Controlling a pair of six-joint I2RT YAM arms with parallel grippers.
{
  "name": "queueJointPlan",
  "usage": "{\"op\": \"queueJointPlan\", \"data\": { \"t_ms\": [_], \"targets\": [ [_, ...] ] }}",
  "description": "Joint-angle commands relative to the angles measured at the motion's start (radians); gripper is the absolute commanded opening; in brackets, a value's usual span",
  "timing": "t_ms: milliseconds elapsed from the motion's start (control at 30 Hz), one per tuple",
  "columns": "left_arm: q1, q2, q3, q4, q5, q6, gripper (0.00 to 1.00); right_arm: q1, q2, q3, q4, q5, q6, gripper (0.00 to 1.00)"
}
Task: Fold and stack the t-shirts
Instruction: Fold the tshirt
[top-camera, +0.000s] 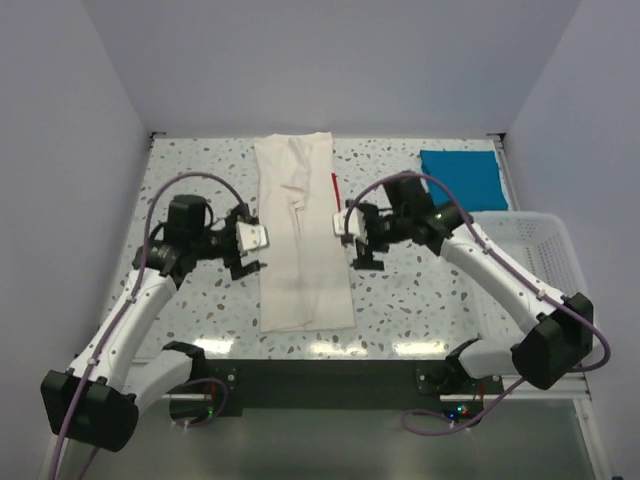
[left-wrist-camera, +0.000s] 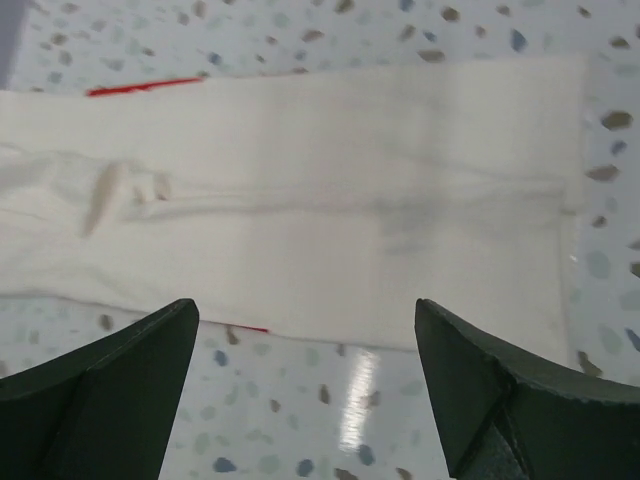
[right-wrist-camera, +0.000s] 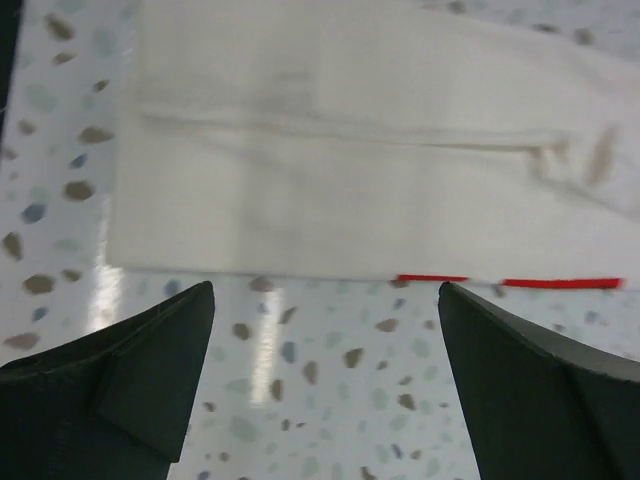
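The top view looks steeply down from above and behind the arm bases, far enough off to take in the whole table (top-camera: 200, 180). Each wrist view sits low and close, looking out between the fingers of the left claw (left-wrist-camera: 305, 310) or the right claw (right-wrist-camera: 325, 290). Both wrist views show the cream-white shirt (top-camera: 300, 240) just ahead of the claw, from opposite long edges.

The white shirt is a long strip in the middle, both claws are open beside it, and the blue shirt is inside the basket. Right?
Almost. The blue shirt is not inside the basket; it lies on the table beside it, as the top view shows. The white shirt and the open left claw and right claw are as you said.
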Motion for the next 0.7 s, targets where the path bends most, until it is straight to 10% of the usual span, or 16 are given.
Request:
{"op": "queueJointPlan", "data": {
  "t_ms": [0, 267, 667],
  "targets": [
    [-0.098, -0.084, -0.191, -0.149, -0.010, 0.194, 0.93, 0.101, -0.095, -0.226, -0.127, 0.001, -0.208, 0.97],
    [-0.446, -0.140, -0.464, -0.011, -0.207, 0.146, 0.77, 0.368, -0.092, -0.480, 0.106, 0.108, -0.032, 0.68],
    [-0.515, -0.069, -0.541, 0.075, -0.316, 0.180, 0.57, 0.420, 0.075, -0.559, 0.352, 0.254, -0.013, 0.53]
  ]
}}
